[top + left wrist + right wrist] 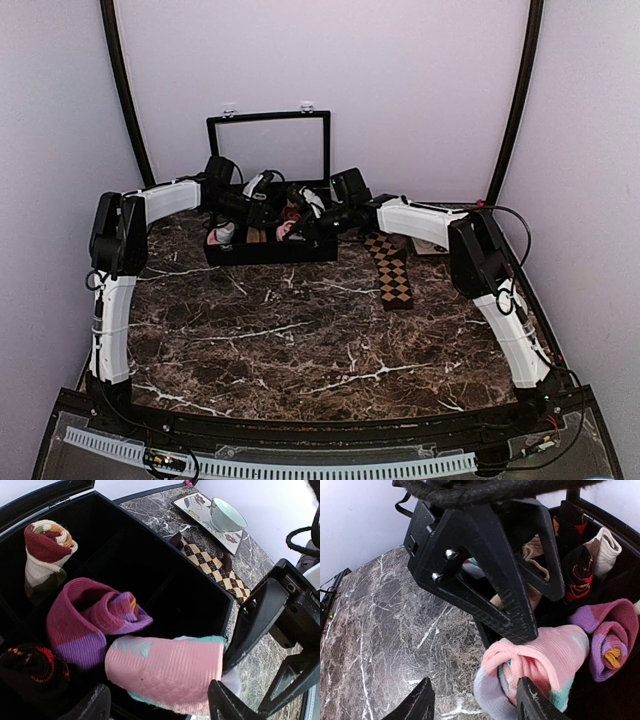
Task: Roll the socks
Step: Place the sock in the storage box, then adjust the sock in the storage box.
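The pink sock (pixel 170 667), rolled into a bundle with mint-green marks, hangs at the black box's right corner, its pale end sticking out over the wall. My left gripper (pixel 160 702) is part open around it, one finger at each end. My right gripper (pixel 475 702) is open; its right finger (pixel 532 700) touches the roll's protruding end (pixel 492 692), and its left finger stands over bare table. The brown diamond-checked sock (pixel 392 270) lies flat on the table right of the box, also seen in the left wrist view (pixel 215 565). In the top view both grippers meet over the box (pixel 290 225).
The black box (pixel 270 255) stands at the back centre with its lid (pixel 268 145) upright. In it lie a maroon-and-purple roll (pixel 85 625), a red-and-white roll (pixel 47 550) and a black-and-red roll (pixel 30 667). A patterned tray (pixel 197 505) with a mint cup (pixel 227 514) sits beyond the brown sock.
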`<state>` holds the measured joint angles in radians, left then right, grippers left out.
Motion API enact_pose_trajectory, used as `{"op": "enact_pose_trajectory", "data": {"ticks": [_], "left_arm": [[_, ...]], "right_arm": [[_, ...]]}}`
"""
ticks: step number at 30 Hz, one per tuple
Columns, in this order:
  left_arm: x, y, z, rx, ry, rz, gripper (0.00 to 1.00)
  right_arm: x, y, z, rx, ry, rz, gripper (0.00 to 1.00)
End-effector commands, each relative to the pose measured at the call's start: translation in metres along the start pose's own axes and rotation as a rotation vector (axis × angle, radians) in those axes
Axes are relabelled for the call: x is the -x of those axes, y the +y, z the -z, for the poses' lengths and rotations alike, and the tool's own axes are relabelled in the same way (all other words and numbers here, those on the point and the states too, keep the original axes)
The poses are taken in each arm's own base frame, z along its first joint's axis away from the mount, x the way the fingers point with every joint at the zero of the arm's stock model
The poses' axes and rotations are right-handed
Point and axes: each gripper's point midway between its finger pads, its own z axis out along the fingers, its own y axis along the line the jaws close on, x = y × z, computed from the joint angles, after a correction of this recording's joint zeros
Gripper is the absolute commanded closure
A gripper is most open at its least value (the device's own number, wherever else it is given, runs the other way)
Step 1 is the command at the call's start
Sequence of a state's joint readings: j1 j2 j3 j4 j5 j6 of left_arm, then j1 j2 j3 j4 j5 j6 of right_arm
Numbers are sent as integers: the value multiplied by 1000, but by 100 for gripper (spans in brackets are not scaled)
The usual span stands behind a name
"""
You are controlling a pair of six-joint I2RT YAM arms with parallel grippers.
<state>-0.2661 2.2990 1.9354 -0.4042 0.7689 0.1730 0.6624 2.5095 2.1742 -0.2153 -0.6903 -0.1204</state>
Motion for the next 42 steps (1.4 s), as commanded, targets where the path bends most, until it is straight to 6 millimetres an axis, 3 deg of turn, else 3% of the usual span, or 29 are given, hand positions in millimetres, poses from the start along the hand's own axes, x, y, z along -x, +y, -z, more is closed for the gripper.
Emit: {"op": "enact_pose_trajectory", "data": {"ticks": [1, 8, 12, 15, 18, 19, 24, 30, 33, 42], "left_arm": [[21, -10, 4, -3, -37, -33, 30], [17, -25, -6, -10, -4, -108, 31], [12, -23, -15, 50, 24, -175, 31], [6, -10, -22, 117, 51, -194, 32], [2, 3, -26, 165, 75, -183, 35], [0, 6, -28, 173, 85, -177, 36], [-9, 27, -34, 240, 132, -140, 44], [-10, 52, -28, 268, 147, -17, 54], [-15, 61, -24, 267, 164, 24, 61], [-42, 68, -23, 320, 252, -9, 64]], "right_arm": [[-11, 11, -8, 68, 15, -48, 45], [-18, 8, -16, 102, 0, -74, 45], [-17, 8, -20, 127, -9, -78, 45], [-7, 17, -11, 166, -39, -68, 46], [12, 24, 17, 192, -119, -56, 46], [28, 29, 34, 203, -163, -58, 45], [44, 29, 94, 189, -283, -74, 45], [21, -2, 109, -17, -216, -116, 45], [11, -6, 113, -67, -201, -128, 45], [-16, -33, 121, -253, -121, -179, 46]]}}
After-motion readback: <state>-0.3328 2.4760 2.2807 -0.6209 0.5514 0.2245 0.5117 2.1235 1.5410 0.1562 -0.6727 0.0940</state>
